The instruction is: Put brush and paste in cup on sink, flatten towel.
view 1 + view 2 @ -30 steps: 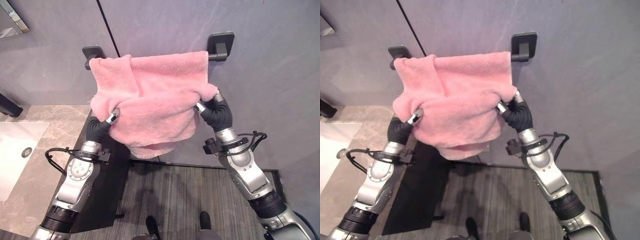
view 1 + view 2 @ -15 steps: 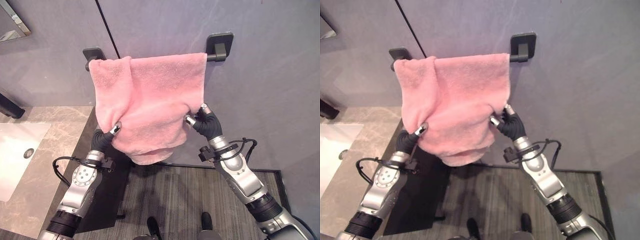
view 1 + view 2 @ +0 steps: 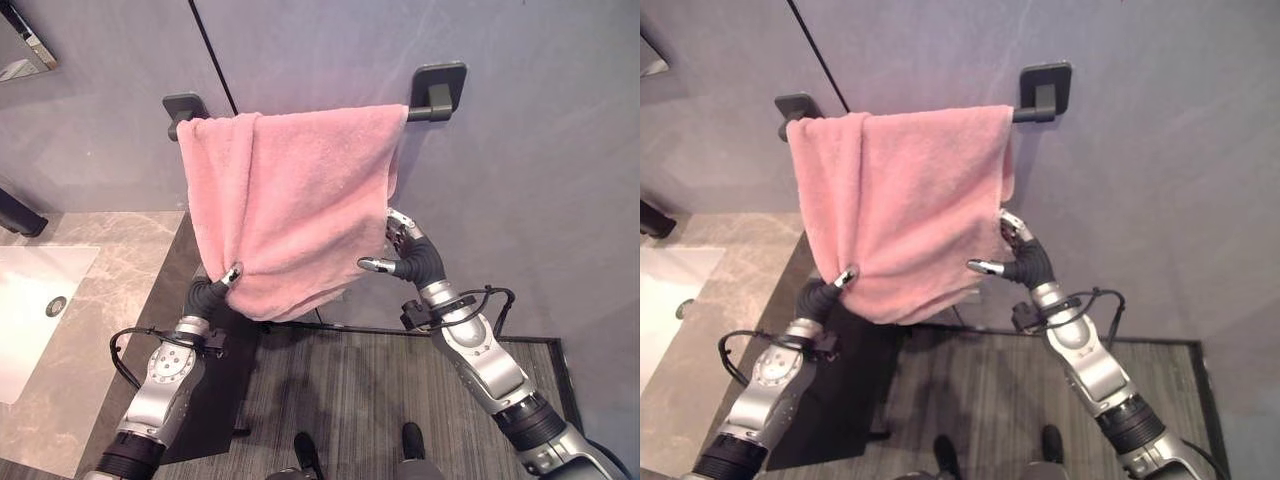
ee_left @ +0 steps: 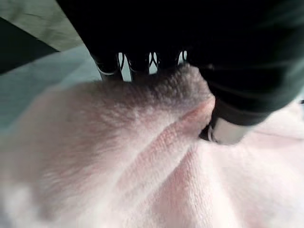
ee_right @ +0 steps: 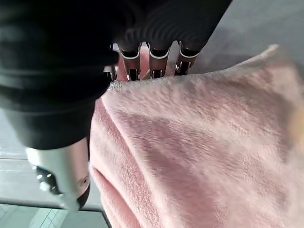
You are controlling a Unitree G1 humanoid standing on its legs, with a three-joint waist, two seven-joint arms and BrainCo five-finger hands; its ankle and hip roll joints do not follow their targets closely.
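Your pink terry towel [image 3: 290, 205] hangs over the dark metal wall rail [image 3: 425, 108], draped from the rail's left bracket [image 3: 183, 105] almost to the right one, with a short bare stretch of rail at the right end. It falls in one broad sheet with a lengthwise fold down its left part, and its bottom edge slants, lower on the left than on the right.

Your left hand [image 3: 215, 288] is at the towel's lower left corner. In the left wrist view the cloth bunches up between the thumb and the fingers [image 4: 137, 64], so the hand has that corner pinched.

Your right hand [image 3: 405, 255] is at the towel's right edge, above the level of the left one. From the head camera its thumb sticks out toward the cloth and its fingers [image 5: 152, 57] reach up along the edge; in the right wrist view the fingers disappear behind the top of the cloth, but the hand is spread open there, so they are not closed on the fabric.

The beige marble worktop [image 3: 120, 260] lies to the left, with a white rectangular sink basin [image 3: 30, 300] set in it toward its left edge, well apart from the towel.
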